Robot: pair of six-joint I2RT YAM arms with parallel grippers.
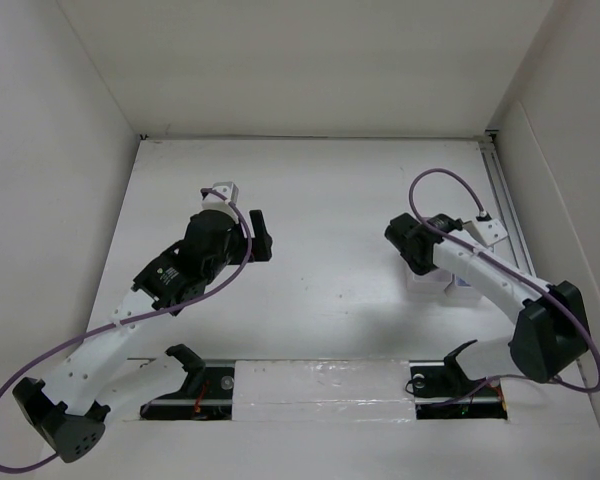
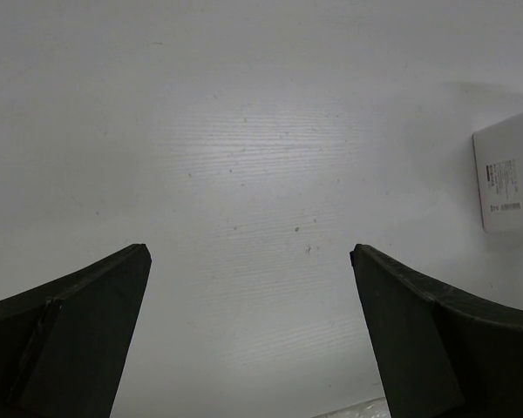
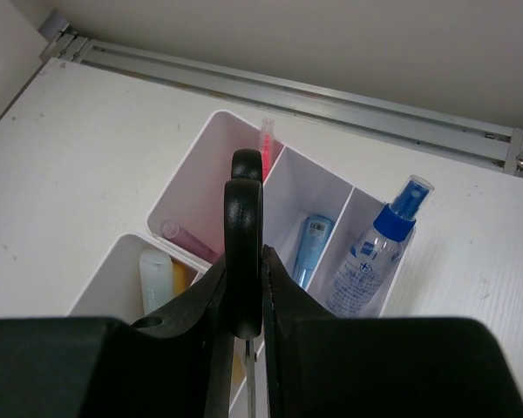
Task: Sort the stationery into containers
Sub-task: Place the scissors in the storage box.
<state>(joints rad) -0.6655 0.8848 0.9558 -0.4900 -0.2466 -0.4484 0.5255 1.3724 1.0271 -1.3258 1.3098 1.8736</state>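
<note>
Over white table (image 1: 330,200), left arm (image 1: 170,275) is stretching forward, well apart from right arm (image 1: 480,270), which is leaning over white bins (image 1: 432,287), covering most of them; purple cable (image 1: 445,175) is arching above.

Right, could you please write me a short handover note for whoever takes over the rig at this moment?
Left pincer: open, holding nothing, over the table.
Right pincer: shut on the black-handled scissors, above the bins.
Done: pink pen, blue marker and blue-capped bottle lie in the bins.
Left: put the scissors into a bin.
</note>
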